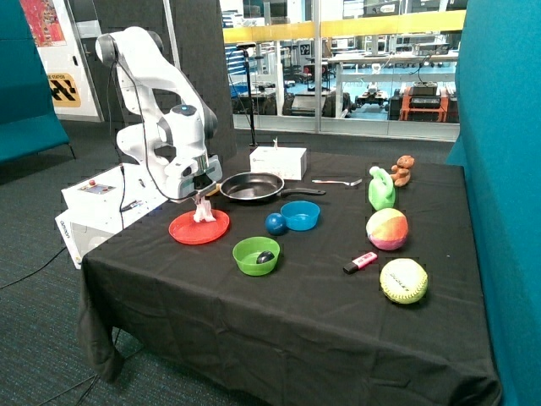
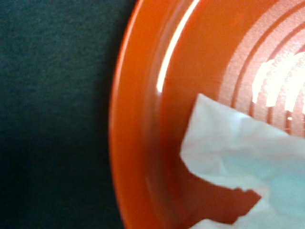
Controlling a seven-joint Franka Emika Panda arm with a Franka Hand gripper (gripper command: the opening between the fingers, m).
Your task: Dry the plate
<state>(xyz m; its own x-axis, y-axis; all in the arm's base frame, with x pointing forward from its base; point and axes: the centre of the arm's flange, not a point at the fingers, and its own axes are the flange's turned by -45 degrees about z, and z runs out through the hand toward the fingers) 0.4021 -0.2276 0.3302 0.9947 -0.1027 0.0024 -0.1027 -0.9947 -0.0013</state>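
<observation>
The gripper [image 1: 203, 193] hangs directly over the plate [image 1: 199, 227], which lies flat on the tabletop [image 1: 279, 313] at the corner nearest the robot's base. From the fingers a crumpled white paper tissue [image 1: 203, 210] hangs down and touches the plate's inner surface; the fingers appear clamped on its upper end (the fingertips themselves are not visible in the wrist view). That view shows the tissue [image 2: 243, 152] lying over part of the ribbed centre of the plate [image 2: 143, 119], with the rim and the band just inside it uncovered.

Judgement: wiping is under way but not complete. To do it well, the tissue should stay pressed lightly against the surface and be swept in arcs out to the rim, without pushing hard enough to slide the light plate across the cloth.

Beyond the fingers, away from the base, sit a black frying pan [image 1: 254, 187], a green bowl [image 1: 256, 255] and a blue bowl [image 1: 300, 215], all apart from the plate.
</observation>
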